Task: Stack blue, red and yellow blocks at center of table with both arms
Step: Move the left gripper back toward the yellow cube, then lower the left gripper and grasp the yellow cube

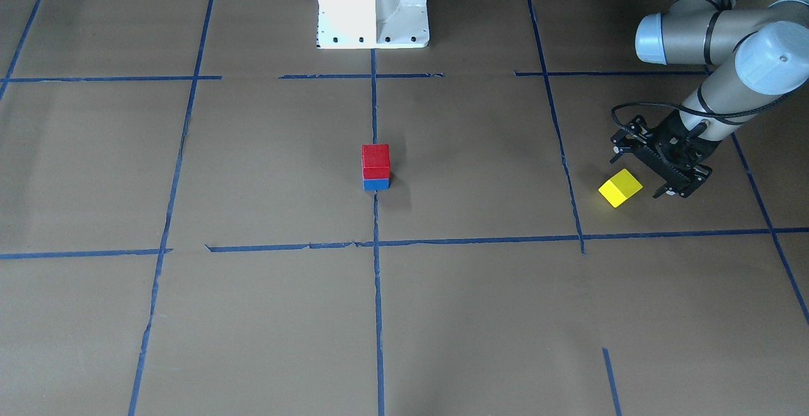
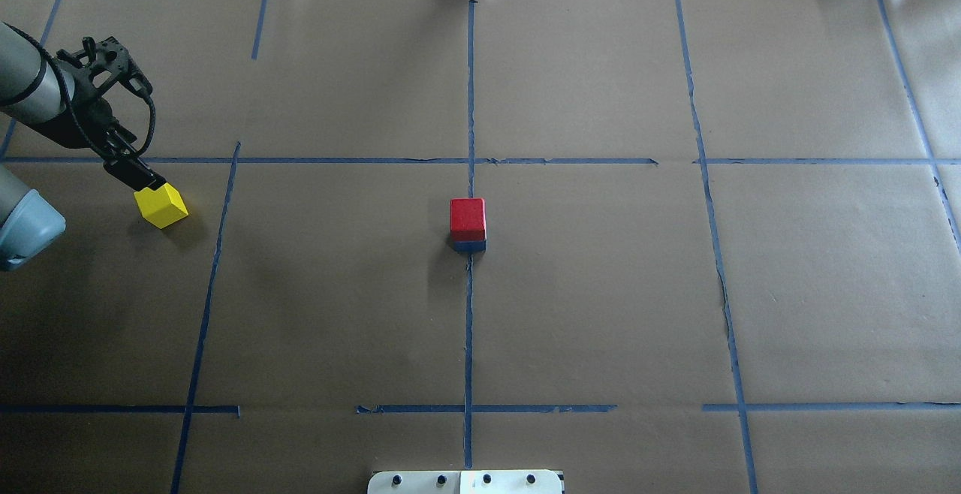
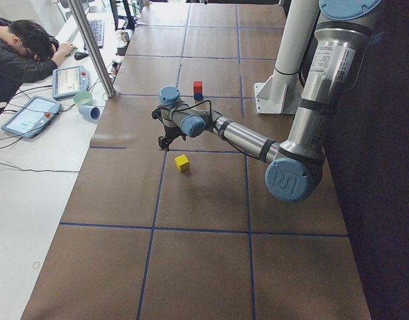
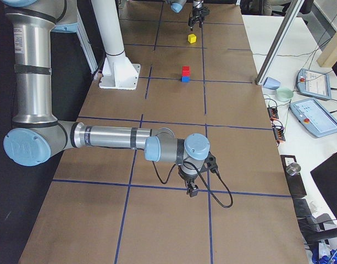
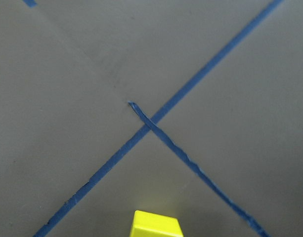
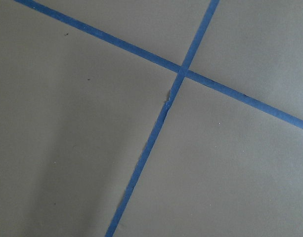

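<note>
Overhead frame, entries left to right.

1. Upper left: silver-grey tubular left arm (image 2: 26,85) with pale blue joint caps, ending in a black two-finger left gripper (image 2: 141,176). Its tips hung above the table, just behind entry 2 and clear of it. The fingers were parted. They stood apart in the front view, and the wrist camera showed none of them.

2. Left of frame: small plain yellow cube (image 2: 161,206). It rested on the brown paper table (image 2: 338,291) gridded with thin blue tape, turned askew to the lines and well apart from the centre.

3. Centre: small red cube (image 2: 468,218), seated squarely on a small blue cube (image 2: 469,245), on the middle tape line.

4. Absent overhead; lower centre of the right side view: silver-grey right arm (image 4: 108,137) with its black right gripper (image 4: 193,191) raised well over bare paper. It was well apart from every cube, and it was open.

Step in hand, as judged: pick-up of the yellow cube, with two of the three already stacked. The next move calls for the fingers to be aligned to the skewed faces, lowered and closed on the cube. It then needs lifting, carrying to the centre and setting level on the red cube without nudging the stack.
</note>
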Tool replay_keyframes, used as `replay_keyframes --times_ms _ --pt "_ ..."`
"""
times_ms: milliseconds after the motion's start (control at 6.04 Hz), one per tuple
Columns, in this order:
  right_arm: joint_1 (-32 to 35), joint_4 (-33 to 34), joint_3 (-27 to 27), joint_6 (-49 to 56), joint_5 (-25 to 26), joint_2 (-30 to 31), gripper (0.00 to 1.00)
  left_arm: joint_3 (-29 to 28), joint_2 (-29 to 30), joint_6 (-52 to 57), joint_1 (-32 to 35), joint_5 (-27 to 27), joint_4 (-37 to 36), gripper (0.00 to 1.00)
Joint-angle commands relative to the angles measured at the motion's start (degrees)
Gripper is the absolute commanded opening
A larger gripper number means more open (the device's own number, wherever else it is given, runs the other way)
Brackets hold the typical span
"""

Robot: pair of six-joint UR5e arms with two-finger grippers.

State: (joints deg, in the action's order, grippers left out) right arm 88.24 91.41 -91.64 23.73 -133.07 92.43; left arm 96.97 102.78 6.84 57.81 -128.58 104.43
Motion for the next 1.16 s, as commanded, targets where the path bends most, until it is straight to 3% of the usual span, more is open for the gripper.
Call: replay_keyframes --times_ms 0,331,497,994 --pt "0.0 0.0 0.0 0.0 0.0 0.1 1.00 -0.3 -1.7 3.6 -0.2 -0.1 0.3 1.00" --pt "0.0 0.0 0.1 0.1 0.0 0.3 1.00 -4.5 -2.1 2.7 -1.6 0.2 6.5 0.98" --pt "0.0 0.0 0.1 0.1 0.0 0.3 1.00 -6.9 -2.0 -2.8 -3.5 0.3 12.7 0.98" --pt "0.0 0.0 0.2 0.1 0.0 0.3 1.00 -7.8 -2.2 -4.9 -5.2 3.4 14.6 0.97"
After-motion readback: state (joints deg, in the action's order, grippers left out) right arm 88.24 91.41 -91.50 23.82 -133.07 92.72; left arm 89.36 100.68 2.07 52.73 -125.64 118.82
